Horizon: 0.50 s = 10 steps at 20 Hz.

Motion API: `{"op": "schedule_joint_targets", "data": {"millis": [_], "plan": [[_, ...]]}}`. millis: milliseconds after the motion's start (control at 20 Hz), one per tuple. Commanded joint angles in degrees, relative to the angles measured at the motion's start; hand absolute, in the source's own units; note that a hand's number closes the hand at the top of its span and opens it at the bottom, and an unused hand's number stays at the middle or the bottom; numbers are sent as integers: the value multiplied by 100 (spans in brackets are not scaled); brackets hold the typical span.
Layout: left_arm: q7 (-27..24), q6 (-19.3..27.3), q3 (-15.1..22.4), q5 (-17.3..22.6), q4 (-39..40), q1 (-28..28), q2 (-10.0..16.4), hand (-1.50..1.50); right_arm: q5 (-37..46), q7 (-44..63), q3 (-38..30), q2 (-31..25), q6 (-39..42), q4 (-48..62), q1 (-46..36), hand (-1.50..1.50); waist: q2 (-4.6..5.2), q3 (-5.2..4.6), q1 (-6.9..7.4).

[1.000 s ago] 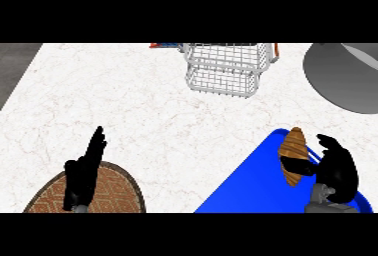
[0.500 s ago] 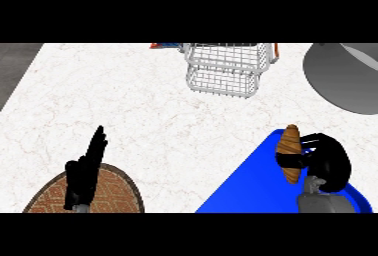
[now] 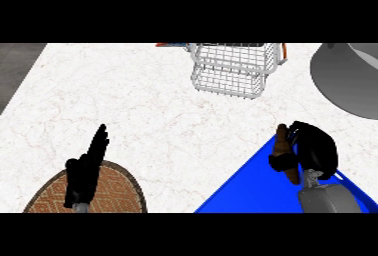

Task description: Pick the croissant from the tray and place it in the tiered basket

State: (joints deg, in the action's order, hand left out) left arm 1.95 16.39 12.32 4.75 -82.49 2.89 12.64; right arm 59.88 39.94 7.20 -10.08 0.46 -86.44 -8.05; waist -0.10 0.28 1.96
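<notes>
Croissant [image 3: 281, 141]: at the far left edge of the tray [image 3: 244, 197], gripped; lifted clear or not, impossible to tell.
Right hand [image 3: 316, 150]: over the tray's far corner, fingers and thumb curled round the croissant.
Left hand [image 3: 87, 167]: well left of the tray, fingers straight and pressed together, resting over a woven mat [image 3: 122, 192].
Tiered basket [image 3: 229, 70]: well beyond the tray.
Done: grasp, apparently.
Left: lift, carry to the basket, release.

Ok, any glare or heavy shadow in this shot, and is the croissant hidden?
Head view: light is even on the counter, no glare, no marked shadows; the right hand curls round the croissant and covers part of it.
</notes>
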Motion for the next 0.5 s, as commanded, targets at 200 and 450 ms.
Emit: {"op": "schedule_joint_targets", "data": {"millis": [200, 450], "plan": [[-100, 260, 90, -203, 159, 216, -188, 0, -2002, -1908, -621, -924, 1753, -513, -871, 150, -4, -29, -197], [3, 148, -129, -38, 216, 156, -81, 0, -2915, -1382, -1496, -899, 2050, -1586, -1258, 150, -25, -34, -293]]}}
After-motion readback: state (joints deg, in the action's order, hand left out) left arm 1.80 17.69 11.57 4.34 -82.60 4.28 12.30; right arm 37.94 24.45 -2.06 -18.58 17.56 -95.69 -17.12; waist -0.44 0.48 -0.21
